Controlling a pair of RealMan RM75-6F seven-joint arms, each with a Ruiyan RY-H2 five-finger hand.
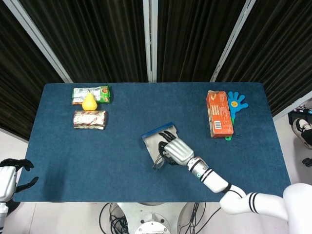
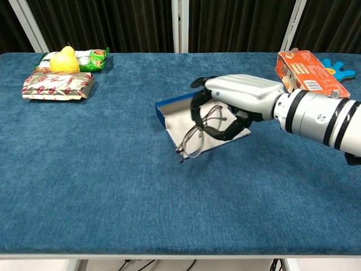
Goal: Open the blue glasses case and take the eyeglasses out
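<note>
The blue glasses case [image 1: 151, 140] [image 2: 175, 116] lies open in the middle of the table, its pale lining facing up. My right hand [image 1: 174, 150] [image 2: 234, 101] hovers over it and grips the thin wire eyeglasses [image 2: 197, 135] [image 1: 159, 160], which hang tilted with one lens over the case's near edge. My left hand [image 1: 10, 176] hangs off the table's left side, holding nothing, fingers apart; the chest view does not show it.
An orange box [image 1: 219, 114] [image 2: 307, 70] and a blue hand-shaped toy [image 1: 236, 103] lie at the back right. A yellow pear [image 1: 89, 102] [image 2: 64, 61] and two snack packets [image 1: 89, 119] [image 2: 56, 84] sit at the back left.
</note>
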